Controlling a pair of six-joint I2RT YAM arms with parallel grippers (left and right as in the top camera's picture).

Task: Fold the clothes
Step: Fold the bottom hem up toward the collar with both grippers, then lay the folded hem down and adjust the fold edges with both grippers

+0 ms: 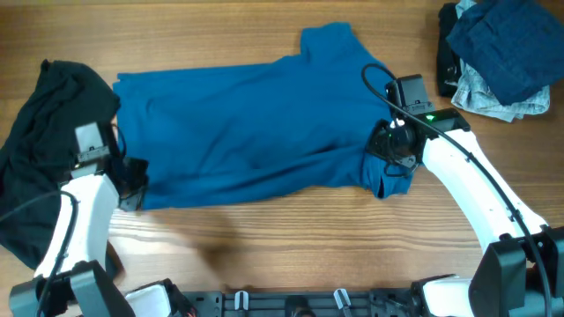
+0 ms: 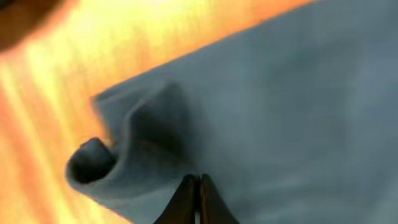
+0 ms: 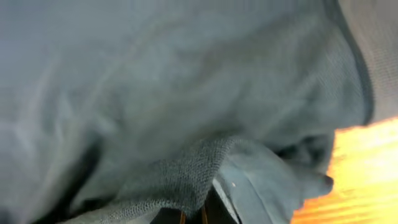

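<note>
The overhead camera hangs high above the table (image 1: 264, 238) and looks straight down, from far, so it takes in both my left claw (image 1: 134, 183) and my right claw (image 1: 385, 151) from above. The left wrist camera sits just behind the left claw and looks forward along its fingers, very near to the teal shirt (image 1: 247, 123); the wood shows ahead and to the left of the claw. The right wrist camera looks the same way past the right claw, even nearer, with the wood only to its right. Each wrist view shares with the overhead view the piece of shirt at its own claw.
</note>
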